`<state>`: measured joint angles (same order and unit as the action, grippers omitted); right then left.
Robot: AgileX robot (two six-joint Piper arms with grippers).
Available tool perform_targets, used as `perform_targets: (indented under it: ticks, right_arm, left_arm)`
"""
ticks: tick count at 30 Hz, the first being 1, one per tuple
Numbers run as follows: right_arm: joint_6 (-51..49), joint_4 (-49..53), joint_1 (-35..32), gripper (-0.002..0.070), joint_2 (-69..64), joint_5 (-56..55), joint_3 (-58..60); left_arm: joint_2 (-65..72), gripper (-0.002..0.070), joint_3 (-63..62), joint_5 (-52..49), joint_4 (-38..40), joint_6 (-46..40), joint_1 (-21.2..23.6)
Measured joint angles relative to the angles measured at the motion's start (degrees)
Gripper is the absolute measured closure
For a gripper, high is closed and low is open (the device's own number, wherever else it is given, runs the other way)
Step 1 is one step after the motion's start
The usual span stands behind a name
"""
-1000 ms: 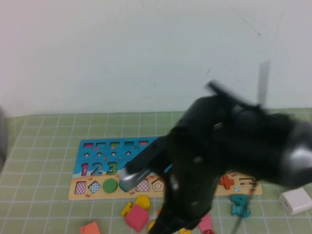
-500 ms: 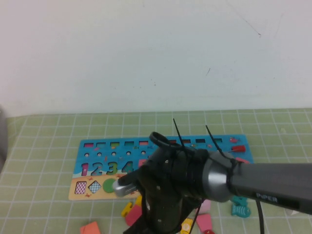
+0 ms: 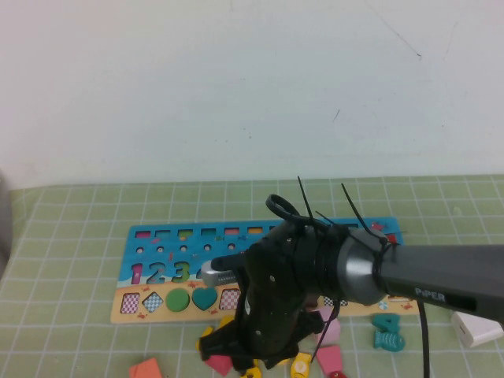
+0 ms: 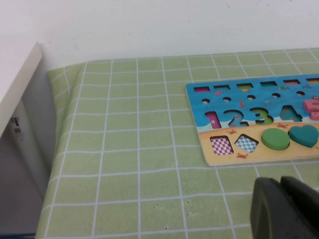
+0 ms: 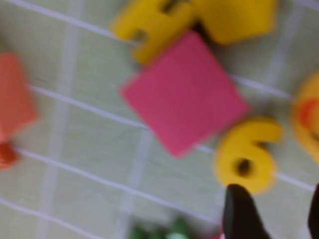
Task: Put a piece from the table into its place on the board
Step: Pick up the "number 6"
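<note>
The yellow piece, a numeral 6 [image 5: 246, 154], lies flat on the green gridded table [image 5: 89, 149] beside a pink square [image 5: 184, 92]. My right gripper [image 5: 279, 214] hovers just short of it, open, with nothing between its fingers [image 5: 241, 214]. In the high view the right arm [image 3: 283, 299] hangs low over the loose pieces in front of the board [image 3: 157, 264] and partly hides some of them. The board [image 4: 249, 124] is blue with numerals and a tan strip of shapes. My left gripper [image 4: 284, 209] is shut and empty, held up away from the board.
Other loose pieces lie round the 6: yellow ones [image 5: 149, 20], an orange one [image 5: 15, 94], a pink square [image 3: 219, 364], a teal piece [image 3: 388, 331]. A white block [image 3: 479, 329] sits at the right. A white ledge [image 4: 15, 84] borders the table's left edge.
The right arm has swung down from close to the camera and now hangs low over the loose pieces in front of the board. The heart on the board has come into view.
</note>
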<state>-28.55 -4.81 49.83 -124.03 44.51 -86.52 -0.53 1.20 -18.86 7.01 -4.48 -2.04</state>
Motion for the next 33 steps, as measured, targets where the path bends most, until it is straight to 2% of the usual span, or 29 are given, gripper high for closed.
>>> perform_targets:
  ticks: [2, 6, 33]
  right_arm:
    - [1.9, -2.5, 0.0, 0.0366, -0.1, -2.4, 0.0]
    - [4.9, -4.6, 0.0, 0.0348, -0.7, -5.1, -0.1]
    - [5.9, -0.6, 0.0, 0.0343, -3.5, -6.0, -0.1]
  left_arm:
    - [0.0, 0.0678, 0.0, 0.0, 0.0, 0.0, 0.0]
    - [0.0, 0.0678, 0.0, 0.0, 0.0, 0.1, 0.0]
    - [0.0, 0.0678, 0.0, 0.0, 0.0, 0.2, 0.0]
